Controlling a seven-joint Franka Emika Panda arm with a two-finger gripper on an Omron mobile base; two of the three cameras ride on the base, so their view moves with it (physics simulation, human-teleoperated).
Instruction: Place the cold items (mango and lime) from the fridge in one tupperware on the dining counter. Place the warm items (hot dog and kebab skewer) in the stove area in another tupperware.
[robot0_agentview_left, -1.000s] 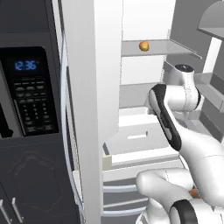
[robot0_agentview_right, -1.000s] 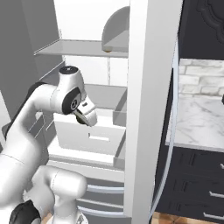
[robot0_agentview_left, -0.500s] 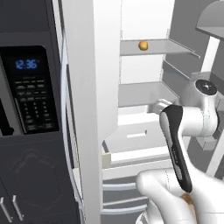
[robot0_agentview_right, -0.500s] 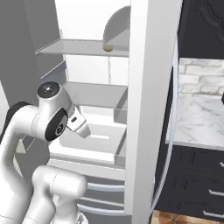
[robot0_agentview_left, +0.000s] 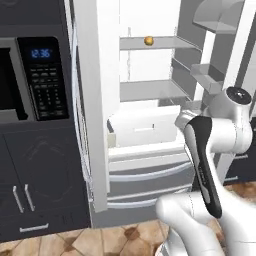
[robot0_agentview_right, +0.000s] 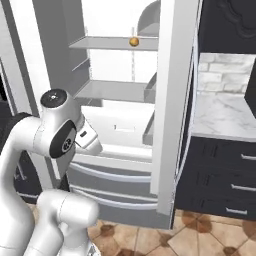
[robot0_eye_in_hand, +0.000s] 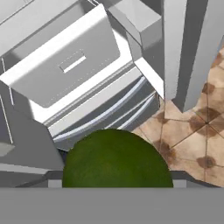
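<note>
The gripper's jaws are hidden, apparently closed on the lime (robot0_eye_in_hand: 116, 159); swinging near the fridge door (robot0_eye_in_hand: 186, 48) ahead could knock it loose.

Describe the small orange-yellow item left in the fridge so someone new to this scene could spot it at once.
Start at the open fridge between the dark microwave column and the marble counter. Go to its top shelf; the mango sits there alone near the front edge. It is the one round, orange-yellow spot among white and grey shelves and drawers.
</note>
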